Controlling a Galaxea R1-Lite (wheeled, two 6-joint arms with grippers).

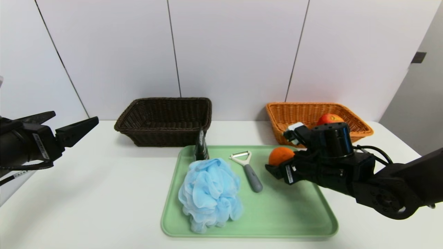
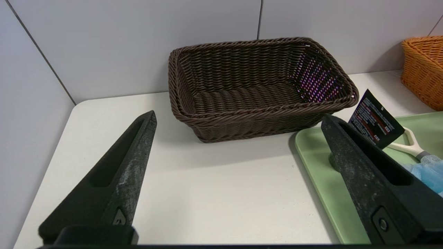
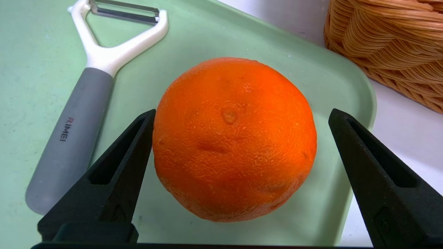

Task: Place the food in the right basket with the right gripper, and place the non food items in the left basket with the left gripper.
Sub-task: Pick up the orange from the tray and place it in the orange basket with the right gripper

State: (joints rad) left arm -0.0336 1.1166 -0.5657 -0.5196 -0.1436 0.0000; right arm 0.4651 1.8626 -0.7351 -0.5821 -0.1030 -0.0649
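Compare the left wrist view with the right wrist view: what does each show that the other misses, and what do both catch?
Only the left wrist view shows the empty left basket, the black tube, a bit of the blue pouf, and the open left hand held above bare table.

Only the right wrist view shows the orange on the tray, sitting between the fingers of the open right hand, not yet gripped.

Both show the green tray, the peeler and an edge of the right basket.
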